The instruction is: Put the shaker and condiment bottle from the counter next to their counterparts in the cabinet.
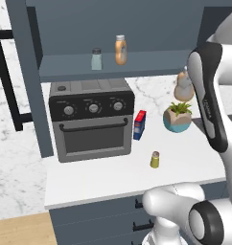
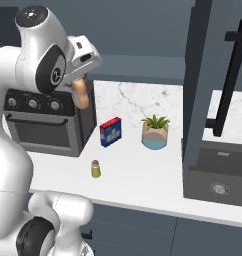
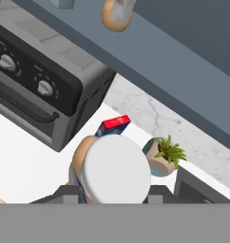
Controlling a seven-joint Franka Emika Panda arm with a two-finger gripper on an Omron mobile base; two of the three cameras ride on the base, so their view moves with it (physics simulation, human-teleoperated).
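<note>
counter (image 1: 103, 177): smooth matt white. wall behind it (image 1: 156, 88): veined marble look. toaster oven (image 1: 91, 119) on counter: dark, satin metal look. shaker (image 1: 155, 159) right of oven: olive body, grey metallic cap. cabinet (image 1: 137, 28): matt slate-blue.

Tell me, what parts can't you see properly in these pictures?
- Condiment bottle, hand view: its pale cap faces the camera and hides most of its body.
- Fingers, hand view: mostly cut off by the bottom edge, so their hold is hard to see.
- Condiment bottle, left base view: only its right edge is hidden behind the gripper.
- Shaker on the counter: too small to show holes in its cap.
</note>
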